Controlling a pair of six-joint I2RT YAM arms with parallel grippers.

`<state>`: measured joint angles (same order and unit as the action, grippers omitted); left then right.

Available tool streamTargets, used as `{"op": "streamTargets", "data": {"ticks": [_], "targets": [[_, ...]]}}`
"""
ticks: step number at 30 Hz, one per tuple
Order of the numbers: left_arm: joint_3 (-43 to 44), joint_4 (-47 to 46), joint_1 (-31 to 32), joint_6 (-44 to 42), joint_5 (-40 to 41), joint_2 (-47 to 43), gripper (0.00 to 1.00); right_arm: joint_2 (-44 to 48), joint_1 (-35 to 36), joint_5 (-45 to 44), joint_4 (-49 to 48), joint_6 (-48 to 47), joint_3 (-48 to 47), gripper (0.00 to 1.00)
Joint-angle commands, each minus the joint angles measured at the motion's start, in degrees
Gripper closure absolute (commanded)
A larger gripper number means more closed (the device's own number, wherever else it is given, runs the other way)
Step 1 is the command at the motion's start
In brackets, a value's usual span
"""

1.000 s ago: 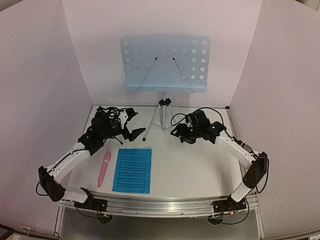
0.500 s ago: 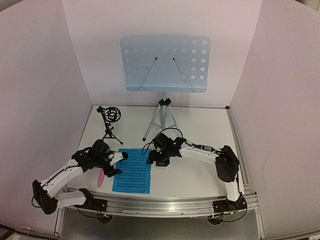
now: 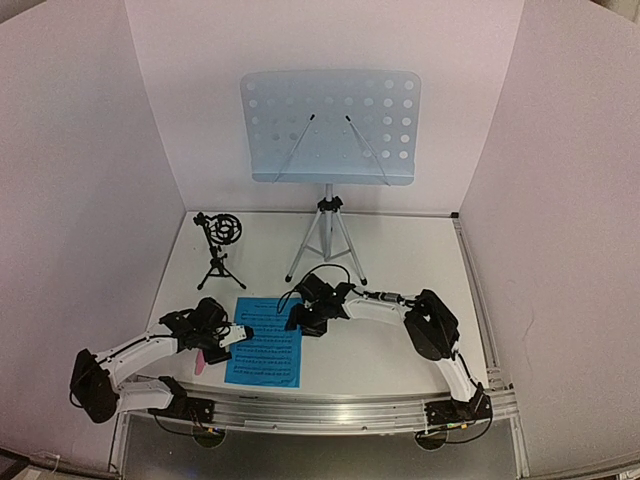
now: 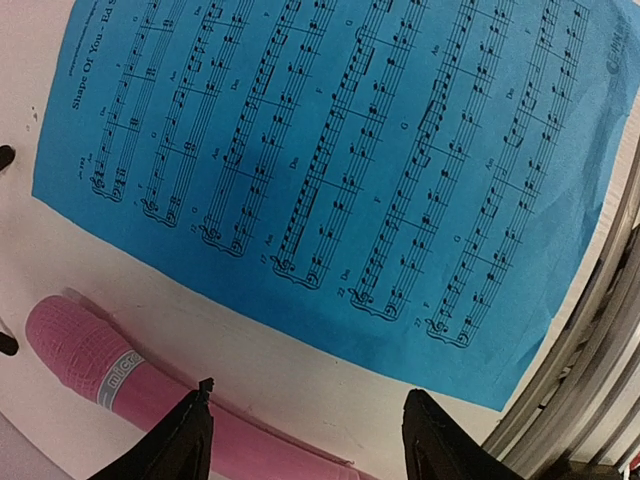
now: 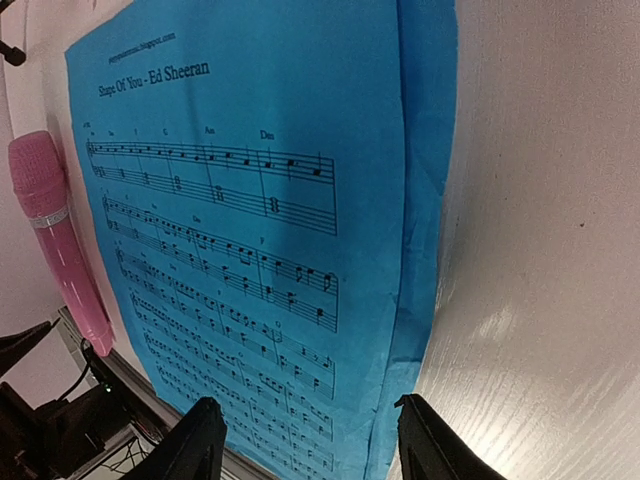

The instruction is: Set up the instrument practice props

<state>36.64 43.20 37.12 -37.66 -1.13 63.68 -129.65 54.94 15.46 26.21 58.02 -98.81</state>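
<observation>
Two robot arms reach in over blue sheet music printed "Shape Of You - Ed Sheeran", which lies flat on the white counter close to its near edge, left of centre. The left end effector hovers low at the page's left margin. In the left wrist view its two black fingers stand wide apart, gripping nothing. The pink microphone lies on the counter just beside the page, on the side toward the left edge, and its handle passes beneath one fingertip.

The right end effector hangs over the sheet's far right corner. Its own camera shows the fingers spread wide and empty above the paper, with the microphone beyond the opposite margin. A second blue edge runs along one side of the page; whether it is a fold or another sheet cannot be told.

The small black mic stand is upright toward the far-left corner, its ring mount on top. The pale-blue perforated music stand rises on a silver tripod at the middle of the far edge, well apart from both arms.
</observation>
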Motion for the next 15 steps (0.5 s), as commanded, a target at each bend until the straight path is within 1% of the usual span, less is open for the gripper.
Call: {"op": "streamTargets", "data": {"ticks": [1, 8, 15], "targets": [[-1.7, -6.2, -0.1, -1.0, -2.6, 0.8, 0.35, -1.6, -0.2, 0.5, -2.0, 1.1, -2.6, 0.43], [-4.9, -9.0, -0.1, -2.7, -4.8, 3.1, 0.34, -2.8, -0.3, 0.4, -2.3, 2.1, -2.5, 0.44], [-6.8, -12.2, 0.0, -5.3, -4.6, 4.4, 0.34, -3.6, -0.5, 1.0, -2.9, 2.0, -2.8, 0.44]]}}
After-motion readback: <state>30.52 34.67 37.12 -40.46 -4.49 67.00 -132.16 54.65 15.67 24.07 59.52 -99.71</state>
